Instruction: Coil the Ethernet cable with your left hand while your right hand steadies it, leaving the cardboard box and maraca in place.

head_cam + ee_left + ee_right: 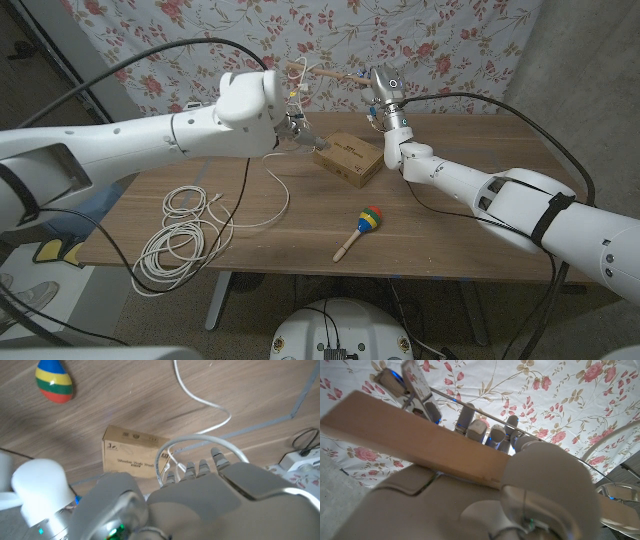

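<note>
Lying part-coiled, the white Ethernet cable (pixel 185 235) has loose loops on the worktop's (pixel 450 215) left side, w/ one strand running up to the left hand (pixel 285 125). Left fingers (pixel 202 467) are open near a cable loop, lifted above the cardboard box (pixel 348 158). Right hand (pixel 383 92) is raised behind the box; its fingers grip a long wooden stick. Maraca (pixel 360 228) lies near the front edge.

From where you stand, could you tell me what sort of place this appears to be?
Probably an improvised robot test room rather than a home: a floral sheet hung as a backdrop, one wooden table with props, and black cables draped behind.
</note>
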Robot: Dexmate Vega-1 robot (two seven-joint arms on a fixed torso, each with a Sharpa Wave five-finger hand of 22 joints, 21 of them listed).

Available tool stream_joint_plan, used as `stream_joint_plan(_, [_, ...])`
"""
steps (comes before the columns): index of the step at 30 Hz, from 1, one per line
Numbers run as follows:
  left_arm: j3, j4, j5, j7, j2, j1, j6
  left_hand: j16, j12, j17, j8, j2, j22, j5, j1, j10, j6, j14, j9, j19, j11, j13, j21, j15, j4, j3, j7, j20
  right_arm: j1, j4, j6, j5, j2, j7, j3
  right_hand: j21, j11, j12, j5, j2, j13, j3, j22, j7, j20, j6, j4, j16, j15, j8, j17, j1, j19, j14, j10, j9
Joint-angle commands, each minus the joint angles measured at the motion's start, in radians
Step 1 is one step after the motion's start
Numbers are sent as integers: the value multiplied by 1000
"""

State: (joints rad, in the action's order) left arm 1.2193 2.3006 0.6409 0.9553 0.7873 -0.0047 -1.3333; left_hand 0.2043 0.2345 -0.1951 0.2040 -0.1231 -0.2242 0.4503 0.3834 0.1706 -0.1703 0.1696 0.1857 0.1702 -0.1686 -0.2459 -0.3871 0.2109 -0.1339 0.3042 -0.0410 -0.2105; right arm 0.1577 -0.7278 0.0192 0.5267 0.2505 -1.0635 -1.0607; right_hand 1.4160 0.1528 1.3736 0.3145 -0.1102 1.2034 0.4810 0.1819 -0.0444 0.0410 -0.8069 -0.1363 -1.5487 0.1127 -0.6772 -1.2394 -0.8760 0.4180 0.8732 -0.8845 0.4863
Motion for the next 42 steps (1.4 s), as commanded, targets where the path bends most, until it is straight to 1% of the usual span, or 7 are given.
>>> stream_joint_plan(1, [-755, 132, -1, -917, -230, 945, 331, 20, 29, 1, 18, -6, 2, -30, -14, 352, -375, 366, 0, 425, 19, 8, 8, -3, -8, 8, -17, -6, -7, 31, -27, 10, -9, 1, -2, -6, 4, 1, 6, -51, 1, 5, 2, 0, 111, -9, -1, -6, 100, -10, -3, 42, -2, -3, -3, 0])
stream_joint_plan(13, [-1051, 135, -577, -1079, -331, 1093, 624, 56, 166, 2, 87, -14, 24, -167, 16, -106, 59, -91, 25, 78, -11, 11, -57, -4, 28, -30, 87, -6, -29, 94, -63, 7, -32, -5, -21, -7, 3, 3, 7, -51, 4, 5, 2, -3, 113, -9, -1, -5, 100, -10, -3, 43, -3, -3, -3, -1])
stream_joint_plan(16, [-1016, 167, -562, -1164, -290, 1090, 586, 92, 324, -86, 220, -71, -5, -143, 164, -137, 219, -153, 129, 181, 5, -174, -5, -16, 85, -270, 134, -7, -36, 119, -74, 1, -43, -12, -26, -7, 4, 4, 7, -51, 3, 5, 2, -1, 113, -9, -1, -5, 100, -11, -3, 43, -2, -4, -3, -1])
stream_joint_plan(20, [-831, 233, -399, -1255, -143, 983, 335, 91, 415, -225, 211, -45, -61, -13, 200, 101, 5, 9, 231, 253, -5, -426, 5, -9, 129, -443, 133, -7, -44, 146, -89, -5, -54, -23, -34, -8, 4, 5, 7, -51, 5, 5, 2, -2, 112, -9, -1, -5, 100, -10, -3, 43, -3, -4, -3, -1])
stream_joint_plan(29, [-359, 235, 76, -1184, -52, 702, -63, 38, 437, -254, 84, 2, -121, -259, 290, 250, -216, 116, 222, 308, -41, -489, -5, 2, 272, -502, 175, -4, -65, 201, -120, -19, -75, -38, -57, -9, 3, 3, 8, -51, 4, 5, 2, 1, 112, -9, -2, -5, 100, -11, -3, 44, -3, -5, -1, -2])
stream_joint_plan(36, [-415, 194, 228, -1162, -108, 799, 43, 40, 412, -284, 71, 25, -157, -273, 186, 285, -213, 163, 226, 332, -46, -489, -15, 6, 229, -464, 128, -5, -74, 229, -131, -34, -86, -44, -72, -10, 4, 4, 8, -51, 6, 5, 2, 0, 111, -8, -1, -5, 100, -12, -3, 43, -2, -5, -3, -3])
stream_joint_plan(42, [-700, 157, -55, -1400, -116, 1025, 510, 7, 242, -146, 13, 69, -93, -250, 86, 247, -205, 170, 105, 195, -39, -316, -31, 1, 217, -407, 52, -1, -76, 224, -128, -40, -81, -42, -80, -10, 2, 6, 9, -51, 7, 5, 2, 0, 111, -8, -1, -5, 100, -12, -3, 43, -2, -5, -3, -3])
